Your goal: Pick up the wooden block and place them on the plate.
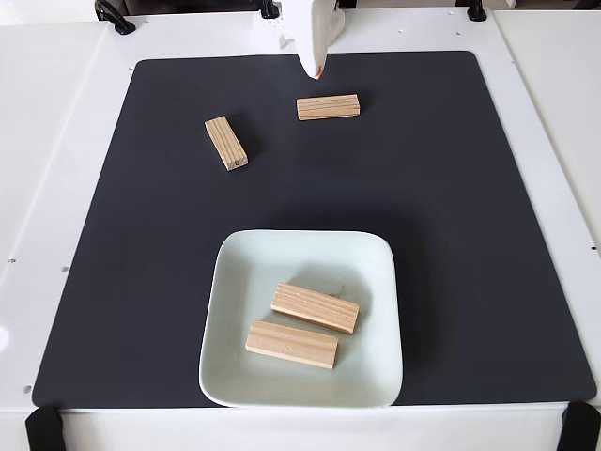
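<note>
White tabletop [56,141] surrounds a dark grey mat [451,235] in the fixed view, with black clamps at the near corners [44,427] and along the far edge [114,16]. Going from left to right, one wooden block [226,143] lies on the mat in the upper left, angled with its near end toward the plate. To its right a second block [329,106] lies almost level across the mat, near the far edge. Just above and left of that block, the white gripper [316,70] comes in from the top edge, its tip pointing down and close to the block without touching it; whether its fingers are spread or closed cannot be told. Lower down, at the mat's near edge, the pale mint plate [235,272] holds two more blocks, one [315,308] lying just behind the other [292,344], both slightly tilted.
</note>
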### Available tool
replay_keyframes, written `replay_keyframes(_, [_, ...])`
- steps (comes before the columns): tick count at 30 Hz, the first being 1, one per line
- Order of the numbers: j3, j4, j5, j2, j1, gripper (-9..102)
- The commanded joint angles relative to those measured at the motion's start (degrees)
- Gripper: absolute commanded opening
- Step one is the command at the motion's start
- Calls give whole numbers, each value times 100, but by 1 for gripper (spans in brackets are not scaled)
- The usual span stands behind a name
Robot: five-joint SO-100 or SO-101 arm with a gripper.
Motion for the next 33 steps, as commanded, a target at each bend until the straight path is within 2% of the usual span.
replay_keyframes(1, [-870, 536, 396, -466, 360, 1])
replay_keyframes(6, [-1696, 1169, 958, -1635, 1081, 1])
replay_keyframes(11, [-1951, 1222, 1415, -2821, 1828, 1])
replay_keyframes(17, [-2479, 1230, 1459, -3542, 2602, 1])
replay_keyframes(27, [-2909, 1230, 1389, -3691, 2821, 3])
replay_keyframes(29, [-2865, 1230, 1389, -3691, 2786, 8])
replay_keyframes(33, [-2848, 1239, 1389, -3691, 2725, 25])
